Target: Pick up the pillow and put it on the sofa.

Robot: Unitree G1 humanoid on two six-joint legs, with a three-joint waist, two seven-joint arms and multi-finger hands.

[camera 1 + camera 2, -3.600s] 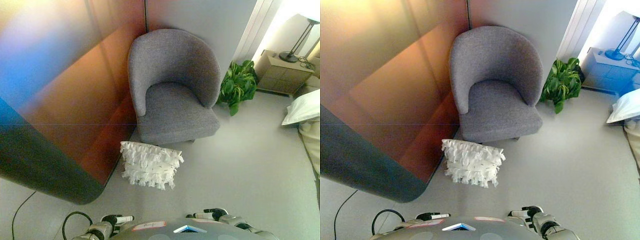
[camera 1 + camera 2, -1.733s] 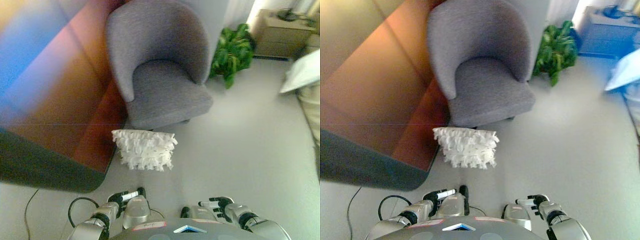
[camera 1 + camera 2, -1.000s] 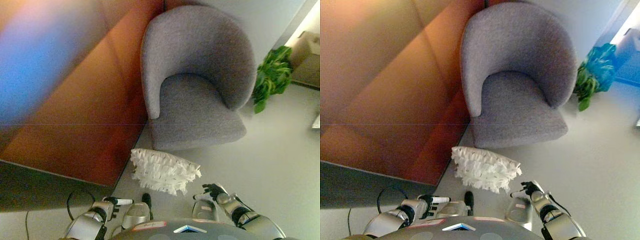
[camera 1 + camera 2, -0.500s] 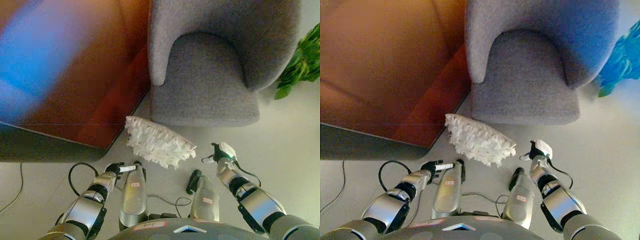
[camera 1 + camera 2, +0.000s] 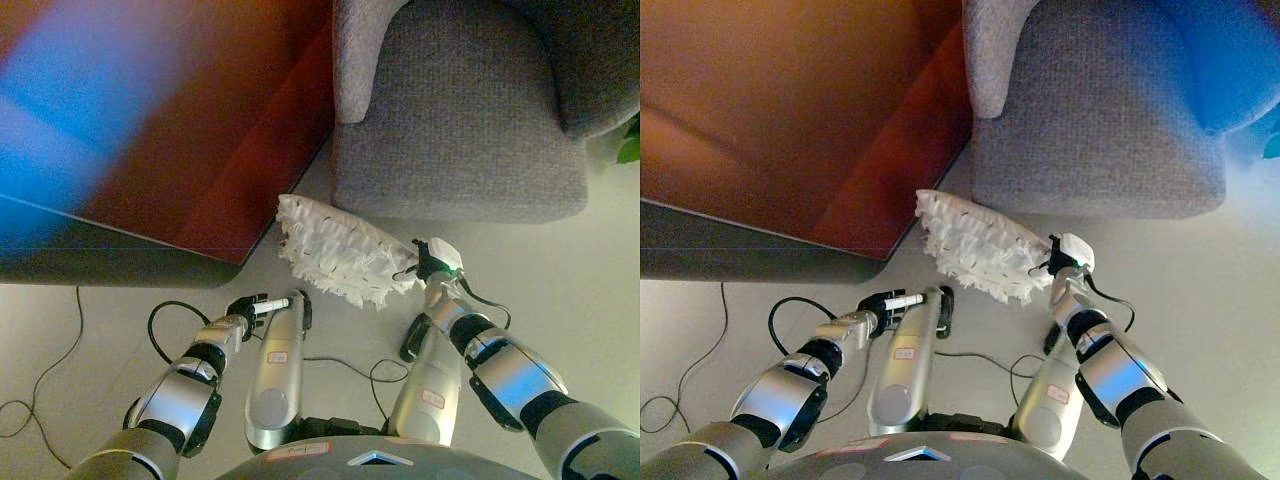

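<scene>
The white ruffled pillow [image 5: 340,255] lies on the floor in front of the grey armchair [image 5: 460,130], its left end close to the wall panel. My right hand [image 5: 432,262] is at the pillow's right end, fingers relaxed and pointing at its edge; I cannot tell if they touch it. My left hand [image 5: 250,305] is low over the floor, a short way below the pillow's left end, with a white-tipped finger held straight towards it. Neither hand holds anything. The armchair's seat [image 5: 1090,110] has nothing on it.
A tall red-brown wall panel [image 5: 180,120] with a dark base [image 5: 100,265] stands to the left, right beside the armchair and the pillow. A green plant leaf [image 5: 630,150] shows at the right edge. Pale floor [image 5: 570,270] lies to the right.
The view has tilted down and come nearer the floor. Both arms have stretched forward; the right hand has reached the pillow's right end and the left hand has come closer to its left end.
</scene>
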